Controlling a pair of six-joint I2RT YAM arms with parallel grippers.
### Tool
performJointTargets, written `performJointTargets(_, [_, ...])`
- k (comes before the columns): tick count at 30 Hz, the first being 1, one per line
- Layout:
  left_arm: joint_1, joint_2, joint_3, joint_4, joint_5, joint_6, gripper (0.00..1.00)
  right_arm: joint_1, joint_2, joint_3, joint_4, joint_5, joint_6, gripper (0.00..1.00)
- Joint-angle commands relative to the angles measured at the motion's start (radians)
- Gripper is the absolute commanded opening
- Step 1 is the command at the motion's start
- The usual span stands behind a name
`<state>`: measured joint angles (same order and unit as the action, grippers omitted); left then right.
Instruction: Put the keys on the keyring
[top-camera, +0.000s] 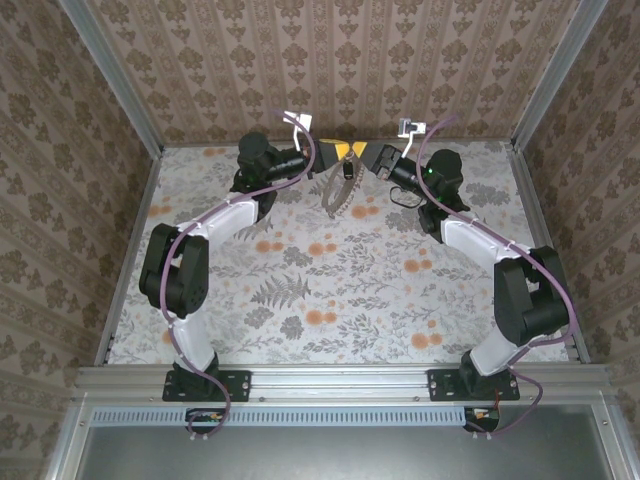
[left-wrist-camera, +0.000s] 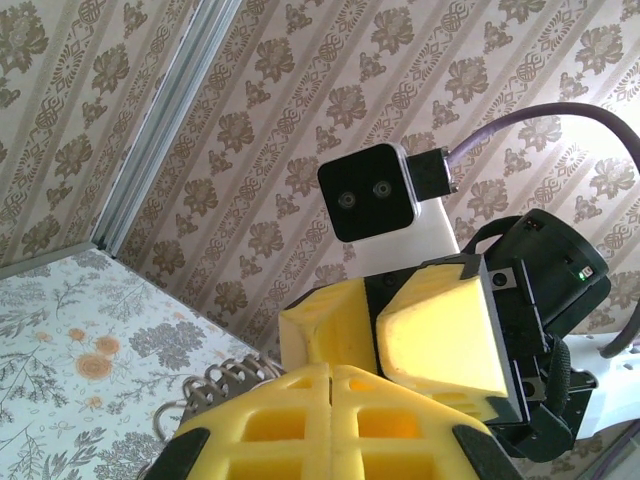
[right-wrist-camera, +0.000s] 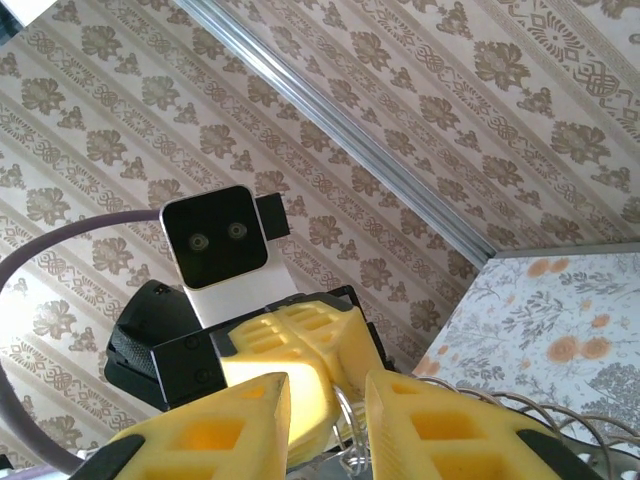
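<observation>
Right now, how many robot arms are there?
2. The left arm stands at the table's near left, the right arm at its near right; both reach toward the far wall.

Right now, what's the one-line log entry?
left pincer: shut on keyring | right pincer: jaws apart, grip unclear | keyring: hanging above table

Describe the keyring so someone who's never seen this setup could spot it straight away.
At the far end of the flowered table, the yellow left tool and right tool meet in front of the papered wall. Just nearer than that meeting point in the overhead view is the keyring. It is a thin loop with a wavy edge, unlike the blocky tools around it.
</observation>
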<state>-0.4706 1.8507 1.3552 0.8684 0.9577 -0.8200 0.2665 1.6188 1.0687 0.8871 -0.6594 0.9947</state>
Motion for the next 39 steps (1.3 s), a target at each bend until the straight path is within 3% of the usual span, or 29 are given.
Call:
performJointTargets(1, [-0.004,-0.026,0.002,0.066,0.019,-0.016,0.0,-0.008,0.012,-0.015,0.031,0.016,-0.004,0.28])
performJointTargets(29, [-0.008,-0.008,0.015,0.061,0.017,-0.015,0.0,0.017,0.036,0.026,0.048,-0.052,0.009,0.3])
performJointTargets(33, [-0.009,-0.01,0.016,0.06,0.016,-0.013,0.0,0.018,0.038,0.027,0.045,-0.05,0.008,0.23])
performJointTargets(39, [-0.01,-0.011,0.01,0.059,0.016,-0.012,0.0,0.016,0.031,0.028,0.016,-0.046,-0.012,0.03])
